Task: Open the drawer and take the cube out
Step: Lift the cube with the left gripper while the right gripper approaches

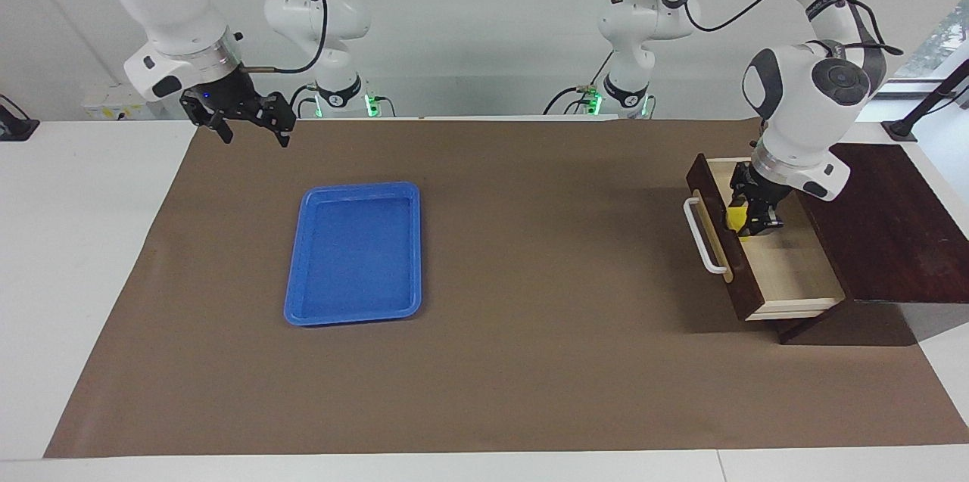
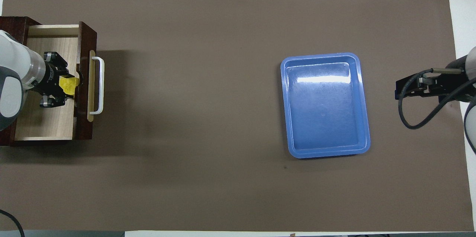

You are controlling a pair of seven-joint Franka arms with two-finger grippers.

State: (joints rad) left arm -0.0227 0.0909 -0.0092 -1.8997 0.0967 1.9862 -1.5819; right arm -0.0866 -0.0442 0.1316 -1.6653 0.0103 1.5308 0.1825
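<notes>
Brown paper covers the table (image 1: 484, 361), with the drawer (image 1: 787, 278) pulled open at the left arm's end. My left gripper (image 1: 746, 221) reaches down into it, fingers pinched on the yellow cube (image 1: 735, 219), which sits just inside the drawer front by the handle (image 1: 700, 236). I judge the lift should go straight up, slowly, so the cube clears the front wall without catching. My right gripper (image 1: 246, 122) waits with its fingers spread, empty, over the table edge near the blue tray (image 1: 303, 240).
</notes>
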